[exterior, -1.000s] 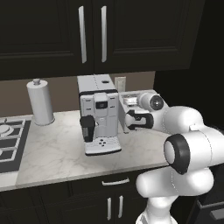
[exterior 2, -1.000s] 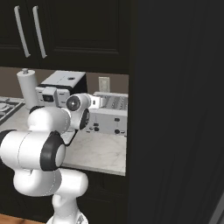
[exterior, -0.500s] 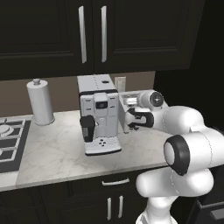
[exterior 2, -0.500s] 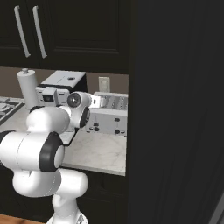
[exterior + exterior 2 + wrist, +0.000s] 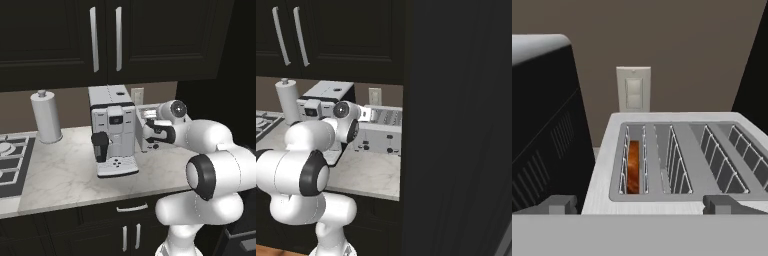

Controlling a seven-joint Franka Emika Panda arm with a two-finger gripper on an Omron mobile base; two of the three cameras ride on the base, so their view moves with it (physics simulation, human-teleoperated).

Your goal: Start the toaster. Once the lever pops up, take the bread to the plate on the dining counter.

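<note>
The white-grey toaster [image 5: 677,165] stands on the marble worktop against the wall, and its front knobs face me [image 5: 383,142]. The bread [image 5: 633,167], a tan-brown slice, sits deep in the toaster's leftmost slot. My gripper [image 5: 641,205] hovers just above the toaster's near edge and is open. One fingertip [image 5: 559,204] is wide left and the other is wide right, with nothing between them. From the right base view the gripper [image 5: 368,115] is over the toaster's left end. The plate and the dining counter are out of view.
A tall white-and-black coffee machine [image 5: 114,130] stands close on the toaster's left, its dark side [image 5: 542,125] next to my hand. A paper towel roll [image 5: 46,117] and stove [image 5: 10,160] lie further left. A tall dark cabinet [image 5: 456,125] walls off the right. A wall outlet [image 5: 633,89] is behind the toaster.
The hand has edged slightly up and to the right over the toaster. The jaws stay open, and the toaster and bread have not moved.
</note>
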